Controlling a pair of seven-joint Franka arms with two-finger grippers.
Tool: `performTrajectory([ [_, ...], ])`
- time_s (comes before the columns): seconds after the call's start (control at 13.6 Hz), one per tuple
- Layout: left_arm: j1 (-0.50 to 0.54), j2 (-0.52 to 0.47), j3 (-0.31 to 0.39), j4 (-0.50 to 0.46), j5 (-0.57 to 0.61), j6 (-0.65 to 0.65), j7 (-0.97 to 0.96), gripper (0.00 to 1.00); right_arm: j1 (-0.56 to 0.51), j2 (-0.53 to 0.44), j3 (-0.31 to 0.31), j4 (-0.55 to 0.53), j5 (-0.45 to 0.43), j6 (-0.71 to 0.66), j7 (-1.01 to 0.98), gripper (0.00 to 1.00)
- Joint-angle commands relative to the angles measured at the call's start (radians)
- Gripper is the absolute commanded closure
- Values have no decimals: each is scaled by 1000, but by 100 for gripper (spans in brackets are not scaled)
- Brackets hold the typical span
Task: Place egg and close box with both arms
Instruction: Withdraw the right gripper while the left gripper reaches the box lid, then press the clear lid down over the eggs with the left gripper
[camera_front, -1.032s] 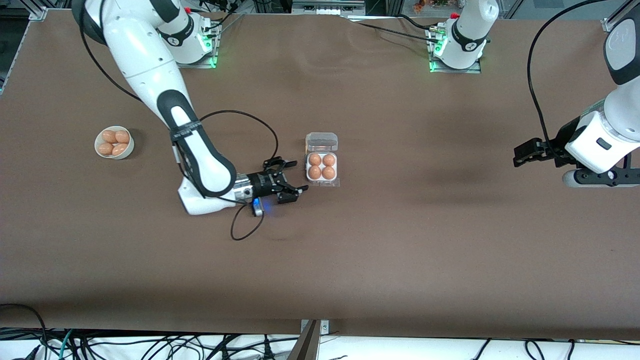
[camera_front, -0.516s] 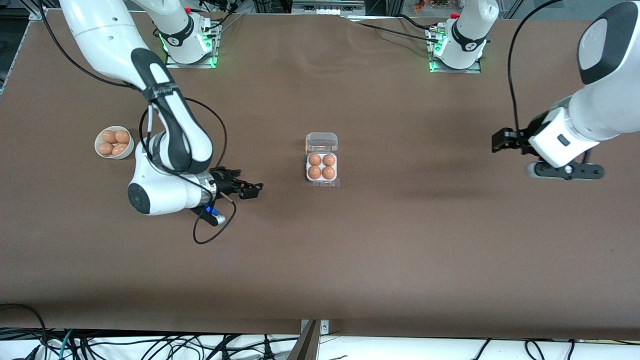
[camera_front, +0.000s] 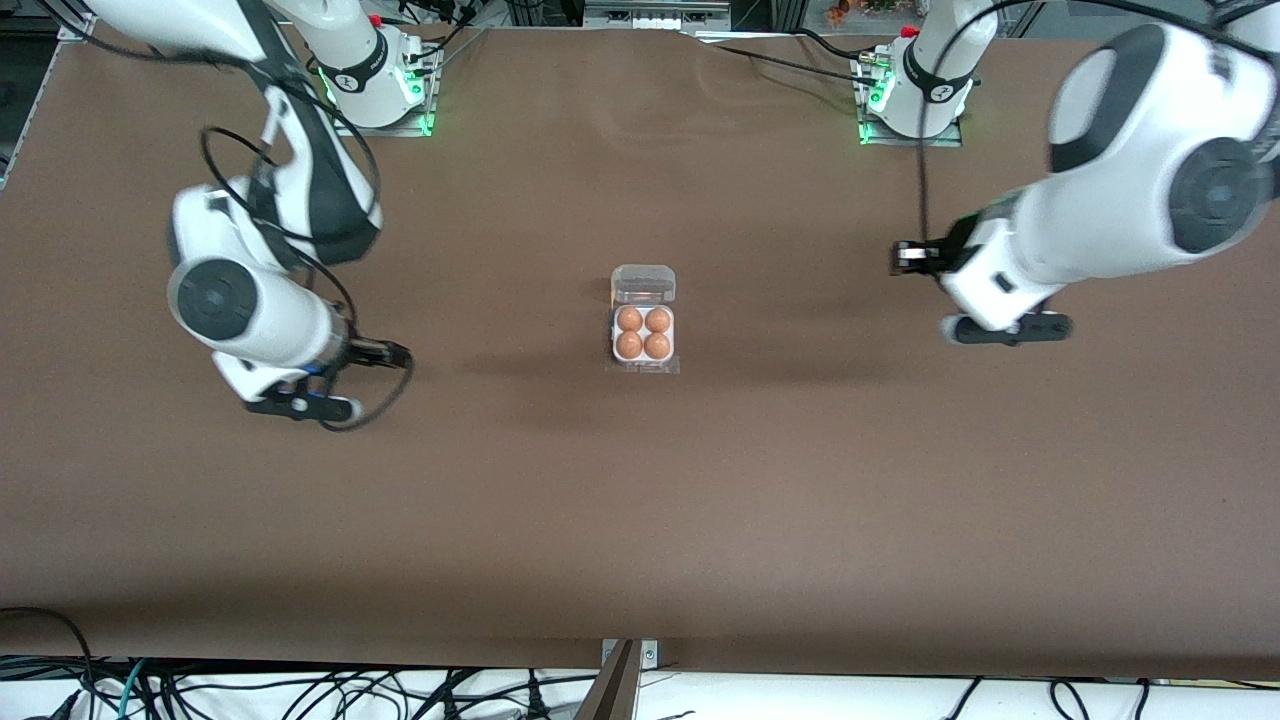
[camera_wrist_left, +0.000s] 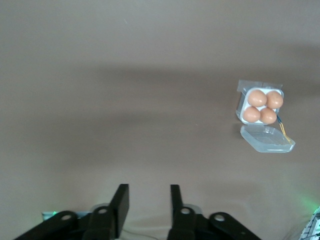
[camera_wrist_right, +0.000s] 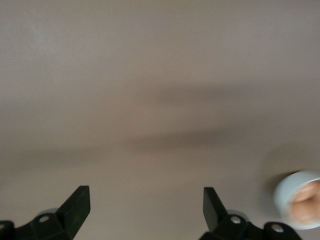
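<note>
On the brown table (camera_front: 640, 520), nearest to the front camera, nothing but bare cloth is being shown. A little farther from that camera, in the middle of the table, the box (camera_front: 643, 363) is being left by itself, well apart from both arms. All four round cells are being filled by eggs (camera_front: 630, 345), so the egg of the task is being held in the box, but which of the four it is cannot be told, since they all look the same. The clear lid (camera_front: 643, 285) is being left open, laid back on the side of the tray that is farther from the front camera. From the left wrist the same box (camera_wrist_left: 241, 114), eggs (camera_wrist_left: 257, 97) and flat lid (camera_wrist_left: 267, 141) are being seen.

Toward the right arm's end, the right gripper (camera_front: 398, 353) is being held over bare table. From its wrist, the right gripper (camera_wrist_right: 145, 190) is being shown spread wide with nothing between its fingers (camera_wrist_right: 77, 200). A white bowl (camera_wrist_right: 286, 192) with several eggs in it is being seen close by, blurred.

Toward the left arm's end, the left gripper (camera_front: 902, 257) is being held over bare table too. From its wrist, the left gripper (camera_wrist_left: 148, 187) is being shown with only a small gap between its fingers (camera_wrist_left: 120, 200), and nothing is being pinched.
</note>
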Motion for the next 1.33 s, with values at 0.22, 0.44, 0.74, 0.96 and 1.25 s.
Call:
performTrajectory([
  [0.22,-159,104,3,15,-94,-12,-190,87,-96,-283,9,-106,-54,-35,-157,0],
  [0.44,-191,160,2,16,-187,-8,-213,88,-96,-357,3,-101,-44,-133,-152,0],
  [0.74,-294,259,2,50,-190,1,-281,89,-90,-414,-46,-61,-35,-202,-149,0],
  [0.96,-328,339,-7,117,-226,2,-353,89,-74,-412,-120,-50,59,-213,-155,0],
  [1.25,-361,405,-10,185,-254,71,-411,89,-57,-409,-123,-49,74,-212,-148,0],
])
